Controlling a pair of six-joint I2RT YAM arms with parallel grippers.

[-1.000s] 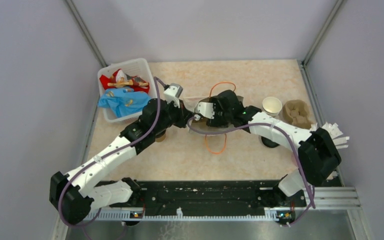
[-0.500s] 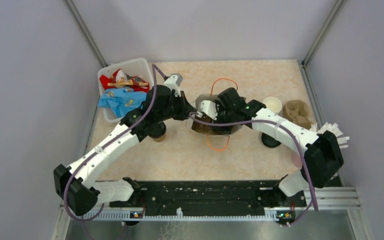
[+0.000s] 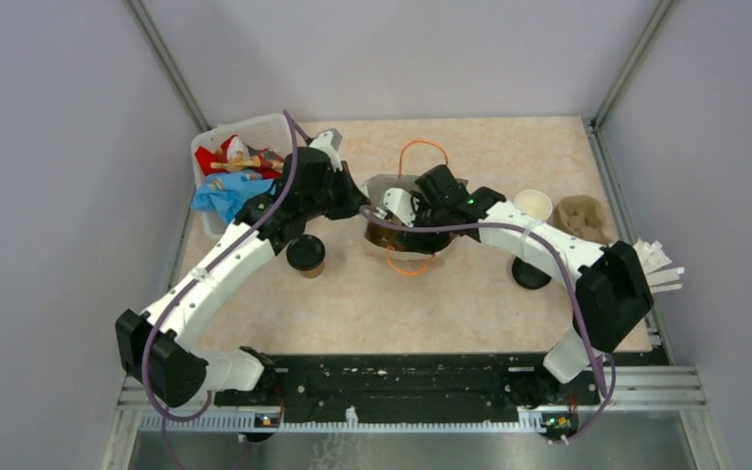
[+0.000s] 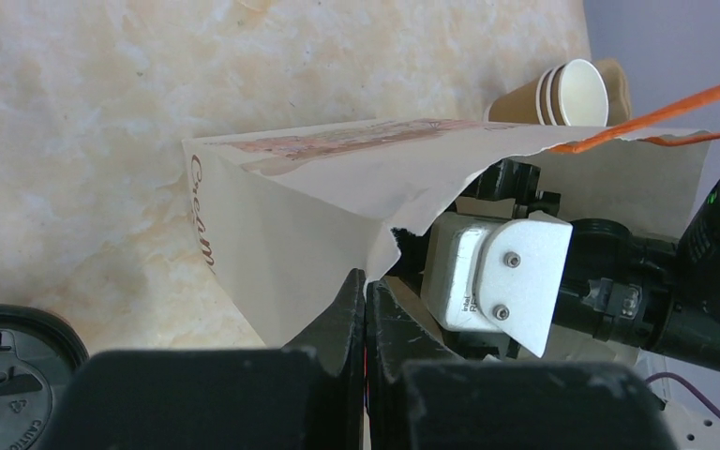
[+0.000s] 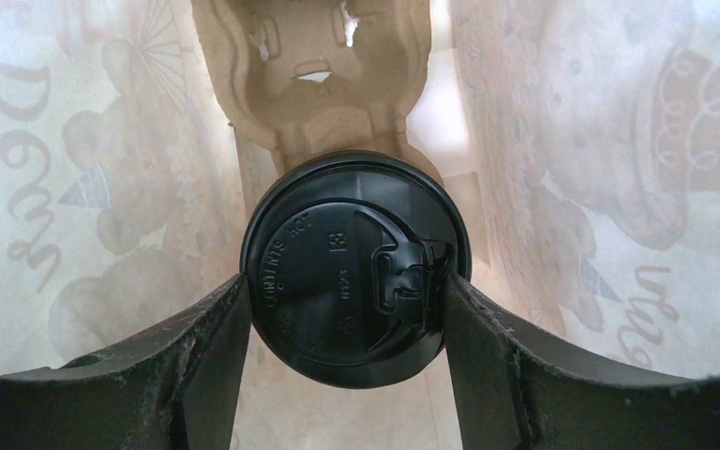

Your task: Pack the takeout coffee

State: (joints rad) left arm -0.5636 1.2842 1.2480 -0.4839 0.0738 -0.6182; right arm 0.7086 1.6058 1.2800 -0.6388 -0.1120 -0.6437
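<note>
In the top view my left gripper is pinched together on the rim of the paper bag in the middle of the table, and my right arm reaches into its mouth. The second lidded cup stands on the table just beside the left arm. In the left wrist view the fingers are closed on a torn paper edge, which I judge thin and easy to rip. In the right wrist view the right gripper is clamped around the first lidded cup, inside the bag and above a pulp tray. The cup is probably light, with a soft wall and a smooth lid (its filling is hidden), so I would squeeze only gently, just under the rim. The bag walls are near on both sides, so only a straight up or down path is free.
</note>
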